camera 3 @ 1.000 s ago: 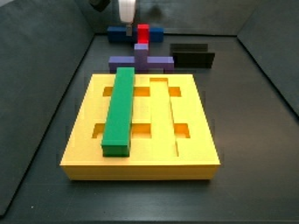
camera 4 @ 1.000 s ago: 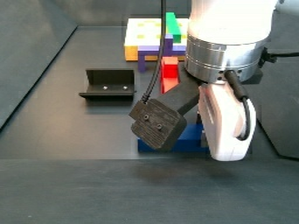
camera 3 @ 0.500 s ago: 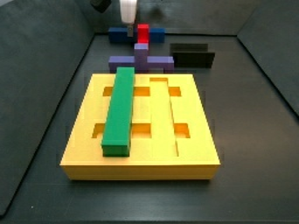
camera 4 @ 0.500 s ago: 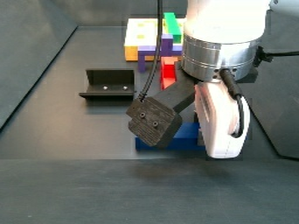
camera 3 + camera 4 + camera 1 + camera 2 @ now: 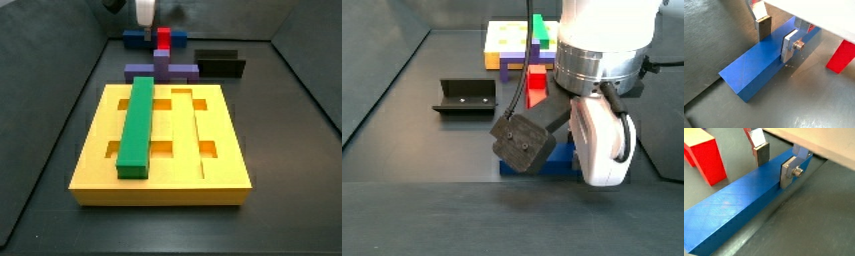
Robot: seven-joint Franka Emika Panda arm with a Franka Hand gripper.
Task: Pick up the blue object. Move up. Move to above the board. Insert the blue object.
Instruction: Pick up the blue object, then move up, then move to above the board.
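The blue object [image 5: 754, 70] [image 5: 731, 213] lies flat on the dark floor, a long royal-blue bar. My gripper [image 5: 776, 49] [image 5: 774, 174] is shut and down over it. One finger stands on each long side, close to the bar's faces. In a side view the arm's white body [image 5: 596, 140] hides part of the bar, and its blue side [image 5: 543, 166] shows to the left. The yellow board [image 5: 221, 170] lies well apart from the gripper, with a green bar [image 5: 138, 125] set in one of its grooves.
A red block [image 5: 842, 56] [image 5: 705, 160] stands right beside the blue bar. A purple cross-shaped block [image 5: 163, 72] lies between it and the board. The fixture [image 5: 221, 62] [image 5: 465, 98] sits off to one side. Dark walls ring the floor.
The arm shifted slightly half a second ago and is back where it was. The blue bar shifted with it and is back too.
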